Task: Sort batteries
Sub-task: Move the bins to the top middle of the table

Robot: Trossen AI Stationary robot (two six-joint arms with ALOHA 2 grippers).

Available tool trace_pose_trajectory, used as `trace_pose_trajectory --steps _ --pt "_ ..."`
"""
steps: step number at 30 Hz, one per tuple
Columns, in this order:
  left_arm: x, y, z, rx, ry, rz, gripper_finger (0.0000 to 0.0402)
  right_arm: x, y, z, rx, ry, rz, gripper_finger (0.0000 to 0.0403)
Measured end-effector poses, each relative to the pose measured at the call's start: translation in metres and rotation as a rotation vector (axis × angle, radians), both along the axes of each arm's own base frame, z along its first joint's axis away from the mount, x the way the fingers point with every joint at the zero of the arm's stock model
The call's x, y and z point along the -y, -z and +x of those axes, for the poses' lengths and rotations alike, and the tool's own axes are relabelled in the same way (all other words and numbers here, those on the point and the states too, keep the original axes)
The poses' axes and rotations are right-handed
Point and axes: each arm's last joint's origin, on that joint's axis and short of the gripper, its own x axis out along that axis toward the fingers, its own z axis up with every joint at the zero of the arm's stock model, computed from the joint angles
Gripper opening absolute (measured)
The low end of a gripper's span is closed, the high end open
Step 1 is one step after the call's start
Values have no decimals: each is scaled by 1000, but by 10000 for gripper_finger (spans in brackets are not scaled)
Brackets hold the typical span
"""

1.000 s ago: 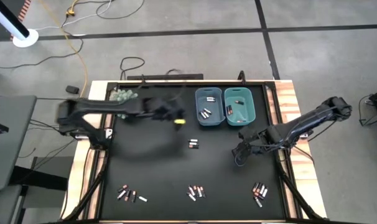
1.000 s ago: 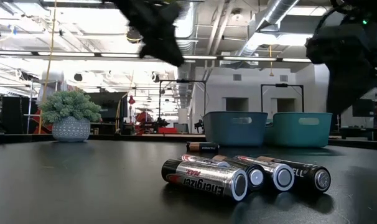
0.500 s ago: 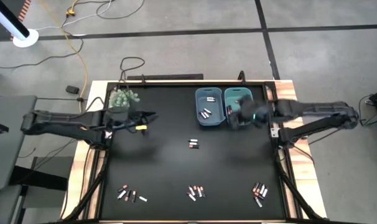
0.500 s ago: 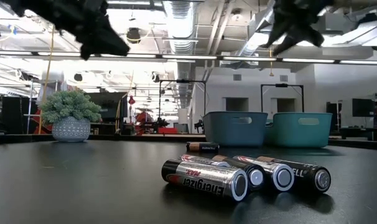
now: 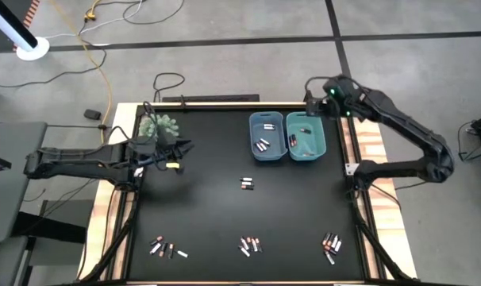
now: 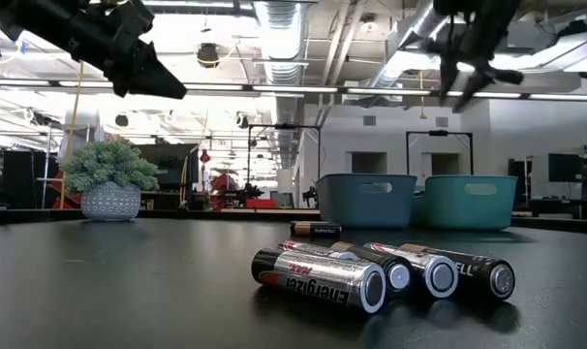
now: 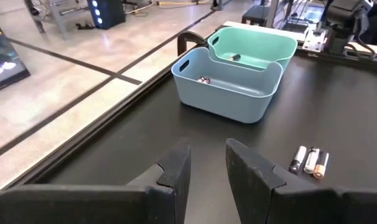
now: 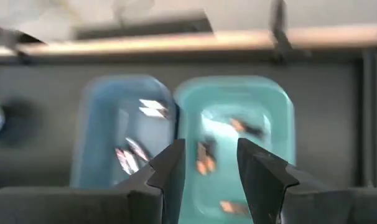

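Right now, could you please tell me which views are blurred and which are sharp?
Right wrist view: motion-smeared, the two blue plastic bins soft. Low view: the front row of cylindrical batteries crisp, ceiling lights glaring. Left wrist view: sharp. High view: evenly lit.

The right wrist view was smeared with motion, so the batteries [image 8: 204,158] in the teal bin [image 8: 282,118] showed only as orange-dark streaks, and those in the blue bin [image 8: 92,124] as pale streaks. From above, the battery clusters along the near edge [image 5: 330,245] were too small to sort by kind. In the low view both arms were cut off at the top edge, and the bin walls [image 6: 366,201] hid their contents.
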Motion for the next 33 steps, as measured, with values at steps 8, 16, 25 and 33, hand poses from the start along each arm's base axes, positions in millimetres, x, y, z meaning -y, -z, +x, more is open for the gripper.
trace_pose_trajectory --steps 8,16,25,33 --pt "0 0 0 3 -1 -3 95 43 43 -13 -225 1 306 163" --pt "0 0 0 55 -28 -79 95 70 79 -6 -360 -133 437 163" --pt "0 -1 0 113 -57 -165 95 91 109 -14 -364 -109 465 163" --pt "0 -1 0 102 -51 -137 95 90 138 -11 -379 -141 530 163"
